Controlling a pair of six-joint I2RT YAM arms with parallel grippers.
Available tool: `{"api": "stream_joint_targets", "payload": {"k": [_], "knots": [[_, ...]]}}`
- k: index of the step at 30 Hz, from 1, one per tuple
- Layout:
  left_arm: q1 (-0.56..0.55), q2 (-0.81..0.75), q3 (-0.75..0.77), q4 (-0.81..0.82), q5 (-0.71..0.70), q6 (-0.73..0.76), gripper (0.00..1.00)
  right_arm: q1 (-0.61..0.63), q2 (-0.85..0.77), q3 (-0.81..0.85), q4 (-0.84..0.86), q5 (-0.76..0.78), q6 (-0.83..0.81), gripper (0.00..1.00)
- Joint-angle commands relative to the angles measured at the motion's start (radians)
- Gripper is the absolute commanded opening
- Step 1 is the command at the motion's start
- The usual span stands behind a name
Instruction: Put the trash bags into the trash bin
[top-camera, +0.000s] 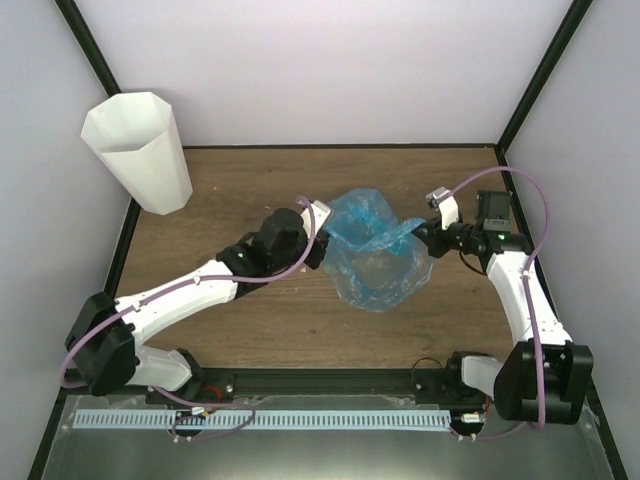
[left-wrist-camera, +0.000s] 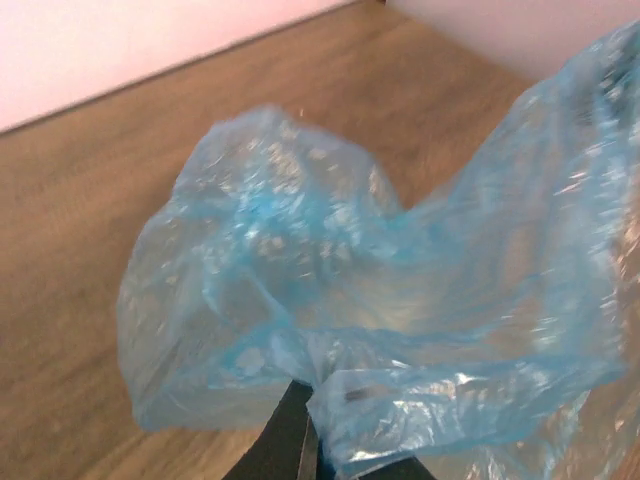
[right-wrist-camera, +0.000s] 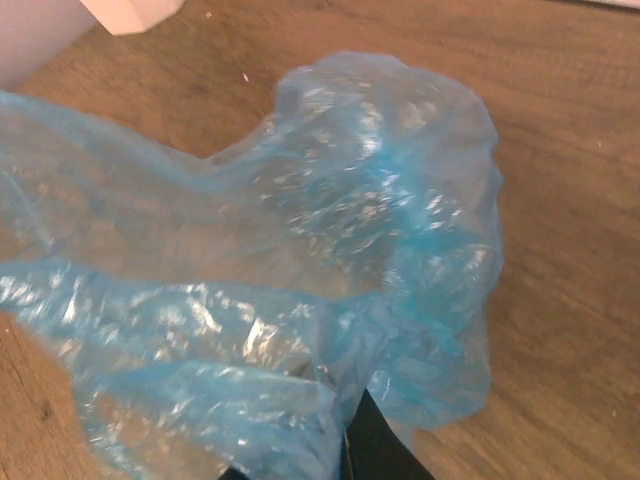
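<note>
Centrally, a wrinkled light-blue trash bag (top-camera: 375, 255) hangs stretched between two robot arms over a wooden table (top-camera: 250, 330). The left gripper (top-camera: 322, 240) is clamped on the bag's left edge and the right gripper (top-camera: 422, 235) on its right edge. A white trash bin (top-camera: 140, 150) stands upright at the table's far left corner, well apart from the bag.

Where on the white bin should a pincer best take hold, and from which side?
Probably the rim of the white bin, from above, one finger inside the wall and one outside. It stands upright with its mouth up, and its faceted body widens toward the rim, so a side grip would likely slip.
</note>
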Motion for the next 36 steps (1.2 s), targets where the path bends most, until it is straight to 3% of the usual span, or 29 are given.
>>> {"api": "stream_joint_targets", "payload": {"k": [1,7,12,15,18,20,23,27,29,31,36], "knots": [[0.003,0.019,0.03,-0.004,0.005,0.002,0.04,0.0,0.039,0.039,-0.031,-0.076,0.012,0.01],[0.062,0.069,0.149,-0.05,0.005,-0.082,0.04,0.0,0.104,0.157,-0.02,-0.1,0.095,0.01],[0.217,0.236,0.424,-0.093,0.068,-0.169,0.04,-0.001,0.291,0.446,0.026,-0.002,0.185,0.01],[0.276,0.355,0.645,-0.156,0.13,-0.189,0.04,-0.003,0.469,0.755,-0.026,0.046,0.206,0.01],[0.29,0.428,0.955,-0.246,0.161,-0.148,0.04,-0.006,0.66,1.284,-0.211,0.041,0.222,0.01],[0.285,0.437,1.099,-0.286,0.181,-0.115,0.04,-0.006,0.679,1.486,-0.257,0.035,0.239,0.01],[0.248,0.346,1.129,-0.244,0.195,-0.058,0.04,-0.005,0.507,1.376,-0.088,0.031,0.257,0.01],[0.126,0.18,0.931,-0.096,0.114,0.166,0.04,-0.005,0.235,0.985,0.237,-0.032,0.276,0.01],[0.107,0.142,0.821,-0.031,0.084,0.19,0.04,-0.005,0.124,0.775,0.388,-0.05,0.284,0.01],[0.104,0.149,0.752,-0.017,0.04,0.177,0.04,-0.003,0.088,0.641,0.449,-0.047,0.28,0.01],[0.105,0.215,0.544,0.004,-0.049,0.172,0.04,-0.003,0.18,0.453,0.399,-0.007,0.239,0.01]]}}
